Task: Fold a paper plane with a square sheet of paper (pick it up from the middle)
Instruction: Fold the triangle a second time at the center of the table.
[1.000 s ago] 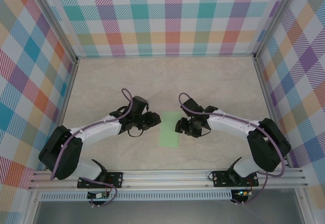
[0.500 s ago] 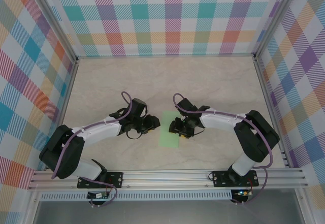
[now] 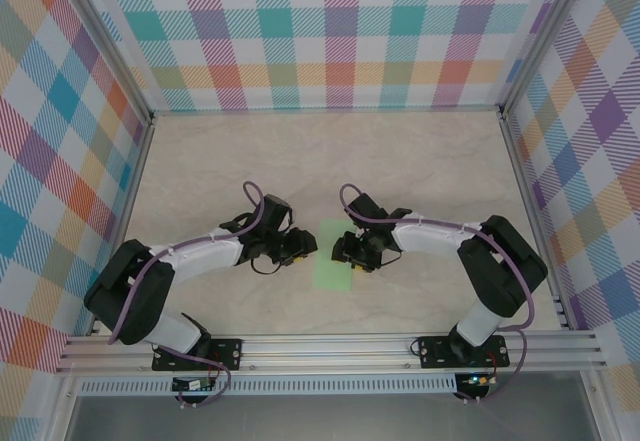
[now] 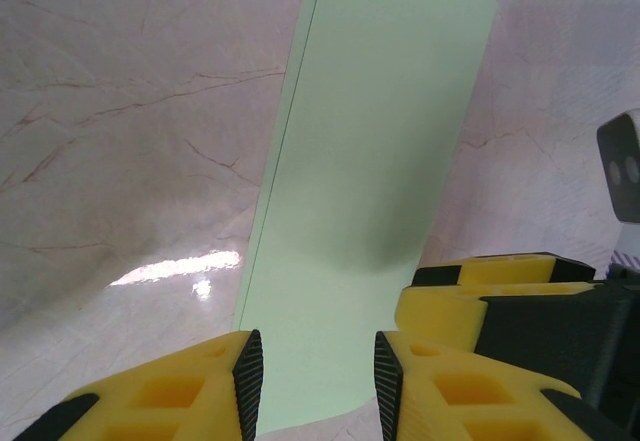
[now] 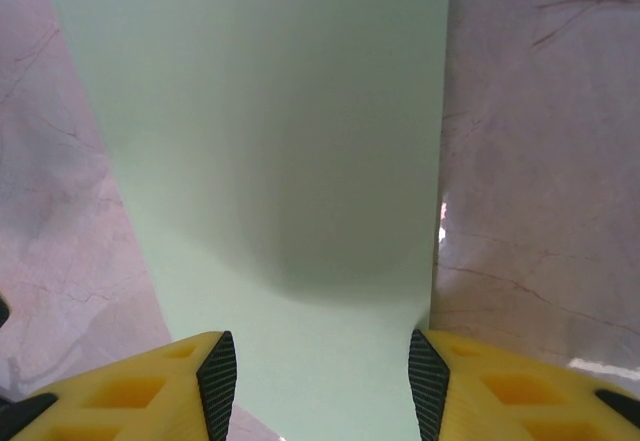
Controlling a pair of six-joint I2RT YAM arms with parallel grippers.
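- Left gripper (image 3: 299,246): jaws parted, holding nothing; sits just beside the sheet's left long edge, pointing across it.
- Square sheet of paper (image 3: 328,263): flat on the table between both grippers, long axis running away from the arm bases. It appears as a narrow pale green rectangle, the left edge doubled, probably folded.
- Right gripper (image 3: 347,252): jaws parted, empty, over the right edge; the nearer one.

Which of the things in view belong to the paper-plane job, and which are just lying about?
Job:
- green paper sheet, flat on the table as a narrow rectangle
- left gripper, open at the paper's edge
- right gripper, open over the paper

Not the job (fixtures, nothing loose):
- marble-look table
- checked walls
- metal frame rail
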